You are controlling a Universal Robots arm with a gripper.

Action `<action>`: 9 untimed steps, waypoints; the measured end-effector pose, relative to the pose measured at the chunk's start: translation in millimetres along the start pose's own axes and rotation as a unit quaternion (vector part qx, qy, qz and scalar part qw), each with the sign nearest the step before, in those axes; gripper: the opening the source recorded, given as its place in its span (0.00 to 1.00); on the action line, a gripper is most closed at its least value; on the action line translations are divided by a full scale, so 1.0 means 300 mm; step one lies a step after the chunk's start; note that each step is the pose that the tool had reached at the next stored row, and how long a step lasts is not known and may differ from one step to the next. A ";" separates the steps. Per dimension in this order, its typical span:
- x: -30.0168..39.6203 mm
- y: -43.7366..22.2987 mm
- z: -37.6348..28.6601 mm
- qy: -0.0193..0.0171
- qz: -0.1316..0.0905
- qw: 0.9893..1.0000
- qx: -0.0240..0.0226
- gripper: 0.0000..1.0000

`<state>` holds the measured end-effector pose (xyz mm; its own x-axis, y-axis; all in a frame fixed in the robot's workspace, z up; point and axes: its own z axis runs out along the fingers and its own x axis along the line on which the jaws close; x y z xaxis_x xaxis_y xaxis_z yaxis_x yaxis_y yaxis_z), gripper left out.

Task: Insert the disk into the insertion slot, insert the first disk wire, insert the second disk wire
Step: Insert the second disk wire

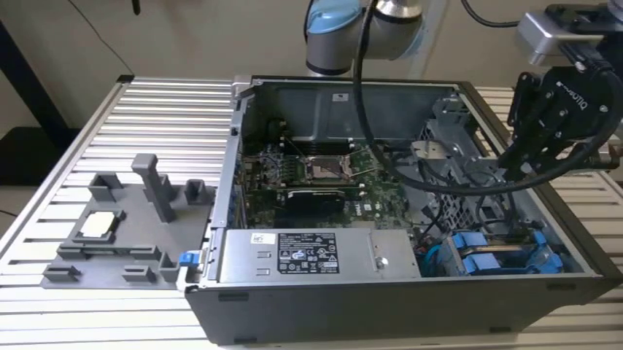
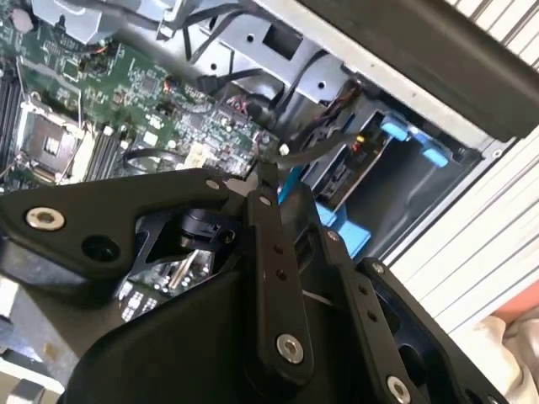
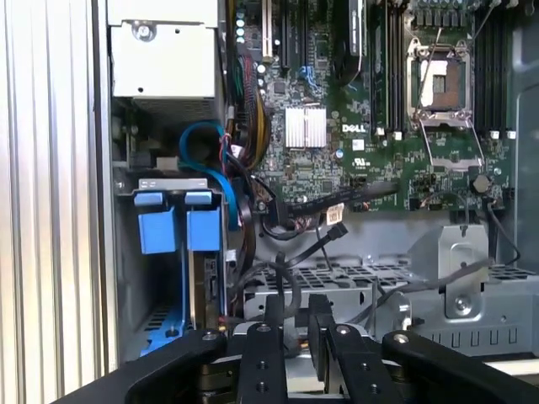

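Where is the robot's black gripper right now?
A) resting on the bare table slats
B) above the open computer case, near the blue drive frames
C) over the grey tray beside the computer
B: in the exterior view the gripper hangs above the open computer case, on the side holding the blue drive frames, well away from the grey tray.

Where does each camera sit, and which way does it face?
Exterior view: raised, apart from the robot, looking down into the open computer case; arm and gripper show.
First wrist view: behind the gripper, looking past it at motherboard and drive bay.
Second wrist view: beside the gripper, looking obliquely across it at the motherboard.
Shared: both wrist views show gripper, motherboard and drive bay.
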<state>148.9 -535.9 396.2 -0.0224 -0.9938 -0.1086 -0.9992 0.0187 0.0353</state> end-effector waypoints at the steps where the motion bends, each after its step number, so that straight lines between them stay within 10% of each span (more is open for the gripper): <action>1: 0.000 0.015 0.001 0.000 0.000 1.000 0.000 0.27; 9: 0.003 0.131 0.005 0.000 0.000 1.000 0.002 0.27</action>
<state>109.6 -535.9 396.1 -0.0218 -0.9938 -0.1087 -0.9994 0.0186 0.0305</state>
